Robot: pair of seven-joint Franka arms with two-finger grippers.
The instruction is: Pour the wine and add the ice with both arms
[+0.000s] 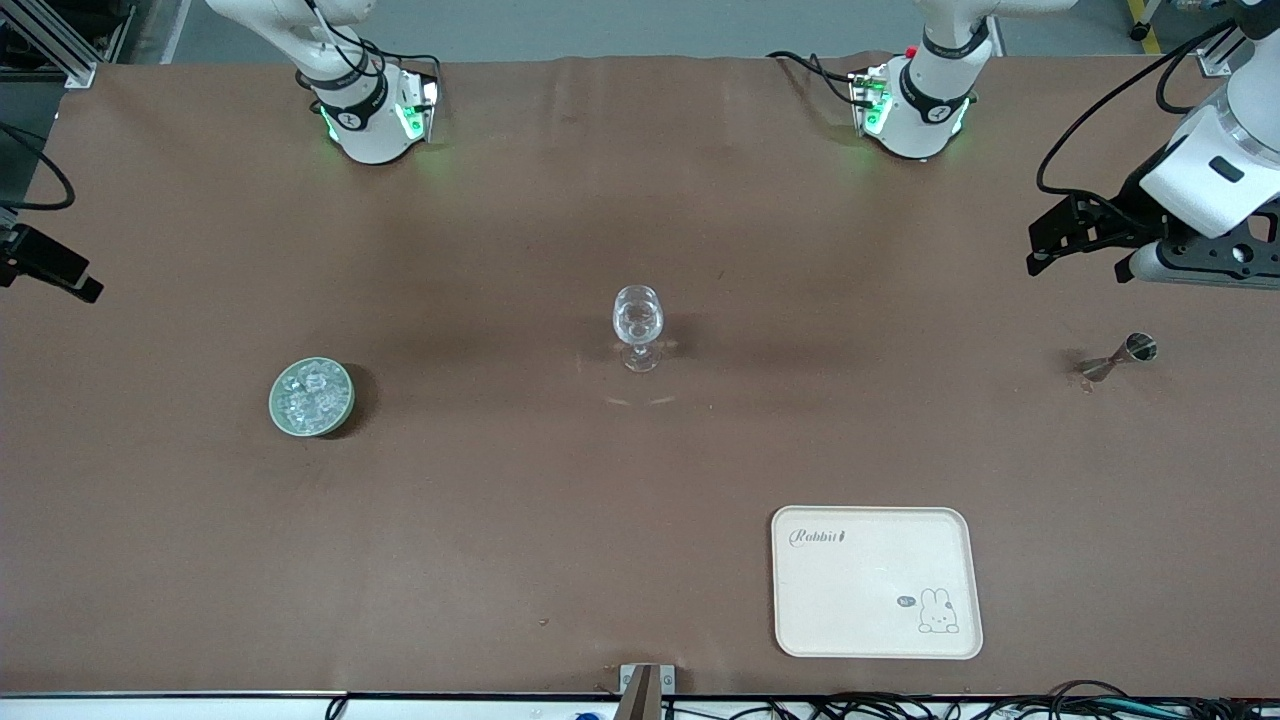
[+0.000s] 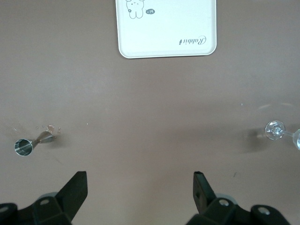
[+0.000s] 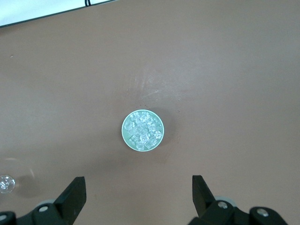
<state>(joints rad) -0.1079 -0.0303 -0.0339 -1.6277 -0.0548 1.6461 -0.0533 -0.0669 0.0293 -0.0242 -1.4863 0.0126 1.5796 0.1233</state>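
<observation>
A clear stemmed glass [image 1: 638, 325] stands upright mid-table; it also shows in the left wrist view [image 2: 275, 130]. A round green bowl [image 1: 273, 400] holds several clear ice cubes [image 1: 312, 392] toward the right arm's end, and the ice shows in the right wrist view [image 3: 143, 131]. A small metal jigger [image 1: 1120, 357] stands upright toward the left arm's end. My left gripper [image 1: 1036, 250] is open and empty, up in the air beside the jigger [image 2: 23, 146]. My right gripper [image 1: 60, 268] is open and empty at the table's end, high beside the bowl [image 3: 125, 123].
A cream tray [image 1: 875, 640] with a rabbit drawing lies near the front edge, nearer to the camera than the jigger; it also shows in the left wrist view [image 2: 166, 50]. The arm bases [image 1: 370, 120] [image 1: 915, 110] stand along the back edge. A brown cloth covers the table.
</observation>
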